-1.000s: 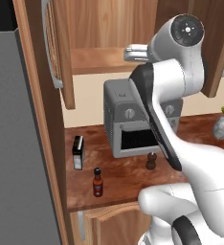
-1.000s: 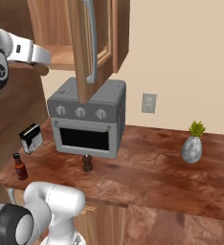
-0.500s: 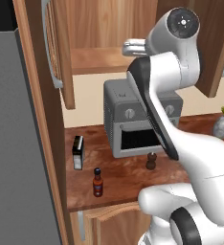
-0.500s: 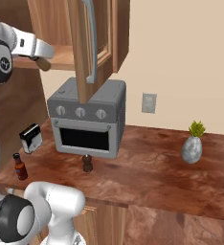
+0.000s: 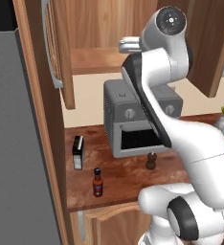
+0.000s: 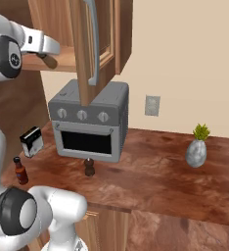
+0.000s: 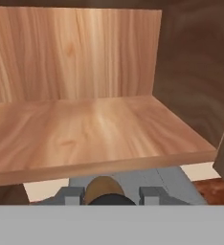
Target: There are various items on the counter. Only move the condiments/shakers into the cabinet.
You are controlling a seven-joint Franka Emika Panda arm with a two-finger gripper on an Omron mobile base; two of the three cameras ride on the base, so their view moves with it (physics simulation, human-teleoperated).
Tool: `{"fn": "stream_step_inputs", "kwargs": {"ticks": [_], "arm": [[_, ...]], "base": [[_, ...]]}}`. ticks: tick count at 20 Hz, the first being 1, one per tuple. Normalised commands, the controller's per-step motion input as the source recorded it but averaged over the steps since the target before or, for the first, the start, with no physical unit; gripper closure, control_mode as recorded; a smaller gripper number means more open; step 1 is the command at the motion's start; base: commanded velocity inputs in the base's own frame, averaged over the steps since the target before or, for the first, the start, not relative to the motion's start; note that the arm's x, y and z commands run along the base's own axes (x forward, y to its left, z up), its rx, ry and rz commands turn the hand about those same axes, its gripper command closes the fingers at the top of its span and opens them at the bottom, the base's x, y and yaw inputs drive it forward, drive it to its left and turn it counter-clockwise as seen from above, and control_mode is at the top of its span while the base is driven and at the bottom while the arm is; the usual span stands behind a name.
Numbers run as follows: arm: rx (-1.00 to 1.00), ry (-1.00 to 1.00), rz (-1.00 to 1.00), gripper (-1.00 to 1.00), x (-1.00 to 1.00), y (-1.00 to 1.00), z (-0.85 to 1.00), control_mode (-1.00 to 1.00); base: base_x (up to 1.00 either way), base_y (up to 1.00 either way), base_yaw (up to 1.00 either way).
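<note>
The cabinet (image 5: 99, 57) hung open above the counter (image 6: 160, 166), its shelf a flat board of pale, streaky wood grain, its doors a redder brown with long grey handles. Below it sat the boxy grey toaster oven (image 6: 89, 125) with three round knobs. High at the shelf's near edge, the gripper (image 7: 104, 195) was clamped on the tan shaker (image 7: 102, 187), a small rounded thing with a dark cap seen between the finger tips, held in front of the shelf lip and not yet over the board. The risk from here seemed to be height: if the shaker's base rode lower than the shelf edge it could knock against the lip and twist in the grip, or, let go too near the edge, tip off the smooth board. On the counter waited the knobbed pepper mill (image 6: 89, 166), dark and turned, just before the oven; far left stood the slim red sauce bottle (image 5: 98, 183), with the black-and-white box (image 5: 78, 152) behind it.
</note>
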Motion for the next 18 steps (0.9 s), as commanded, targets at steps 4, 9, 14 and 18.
{"fn": "stream_step_inputs", "kwargs": {"ticks": [4,9,14,18], "arm": [[-0.03,0.00,0.00,1.00,0.42,0.00,0.00,-1.00],[0.00,0.00,0.00,1.00,0.37,-0.09,0.00,-1.00],[0.00,0.00,0.00,1.00,0.33,-0.21,0.00,-1.00],[0.00,0.00,0.00,1.00,0.42,-0.22,0.00,-1.00]], "base": [[0.00,0.00,0.00],[0.00,0.00,0.00],[0.00,0.00,0.00],[0.00,0.00,0.00]]}}
